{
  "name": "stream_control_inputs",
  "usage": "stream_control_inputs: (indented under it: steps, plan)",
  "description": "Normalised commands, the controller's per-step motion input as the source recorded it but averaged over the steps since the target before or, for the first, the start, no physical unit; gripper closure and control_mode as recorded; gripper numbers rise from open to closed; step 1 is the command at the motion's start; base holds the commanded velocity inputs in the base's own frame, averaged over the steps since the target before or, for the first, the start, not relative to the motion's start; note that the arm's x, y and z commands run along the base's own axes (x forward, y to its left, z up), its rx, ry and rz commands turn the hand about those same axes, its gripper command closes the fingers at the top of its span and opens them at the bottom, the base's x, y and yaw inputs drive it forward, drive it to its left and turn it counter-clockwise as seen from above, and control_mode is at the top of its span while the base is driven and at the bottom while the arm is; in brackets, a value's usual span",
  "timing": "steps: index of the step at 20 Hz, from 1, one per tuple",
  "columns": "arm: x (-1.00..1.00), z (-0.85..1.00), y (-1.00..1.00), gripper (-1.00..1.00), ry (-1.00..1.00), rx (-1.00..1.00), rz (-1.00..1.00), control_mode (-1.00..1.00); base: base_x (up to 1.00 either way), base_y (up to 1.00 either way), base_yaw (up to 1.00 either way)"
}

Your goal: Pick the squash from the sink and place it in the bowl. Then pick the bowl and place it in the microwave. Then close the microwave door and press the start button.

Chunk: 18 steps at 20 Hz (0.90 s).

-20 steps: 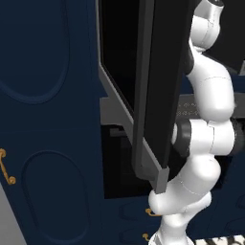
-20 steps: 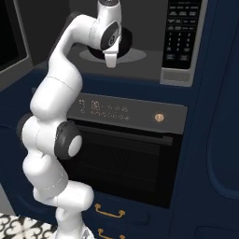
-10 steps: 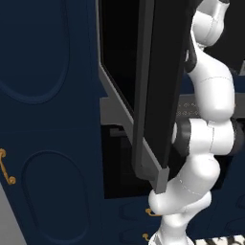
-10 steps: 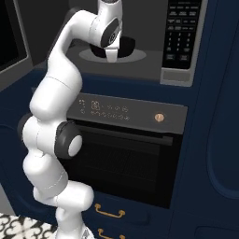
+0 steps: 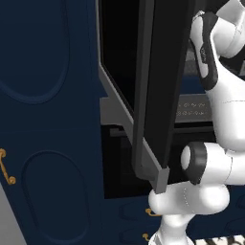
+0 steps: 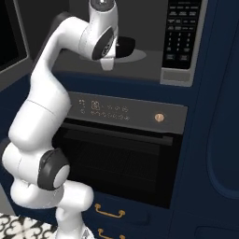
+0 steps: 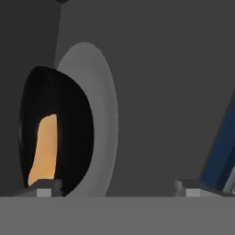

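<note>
The microwave [image 6: 140,70] stands open, with the glossy black bowl [image 7: 55,133] resting on its round grey turntable [image 7: 103,114]. Inside the bowl lies the orange-tan squash [image 7: 43,151]. In the hand view my gripper [image 7: 117,189] is open, its two tips spread wide. The bowl sits at the left tip rather than between the two, and I cannot tell whether it touches. From the right base view the bowl [image 6: 127,45] peeks out behind my wrist [image 6: 103,39]. The microwave door [image 5: 162,72] is swung open, seen edge-on. The sink is out of view.
The microwave keypad [image 6: 182,32] is to the right of the cavity. Below is a black glass-fronted oven [image 6: 121,154] with a control strip. Navy cabinet fronts [image 5: 43,119] flank both sides. The open door crowds my arm on the left.
My gripper has gone from shut to wide open, letting go of the bowl, which stays on the turntable. The hand has drawn back.
</note>
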Motion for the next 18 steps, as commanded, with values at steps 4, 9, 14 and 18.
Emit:
stream_control_inputs:
  steps: [4,9,14,18]
  plan:
    - [-0.8,0.0,0.0,-1.0,-0.31,-0.18,0.0,-1.0,0.0,0.0,0.0]
    - [-0.32,-0.02,0.05,-1.0,-0.13,-0.29,-0.01,-1.0,0.0,0.0,0.0]
    - [-0.02,-0.3,0.04,-1.0,0.0,-0.29,-0.01,-1.0,0.0,0.0,0.0]
    - [-0.23,-0.13,0.0,-1.0,-0.11,-0.24,-0.04,-1.0,0.0,0.0,0.0]
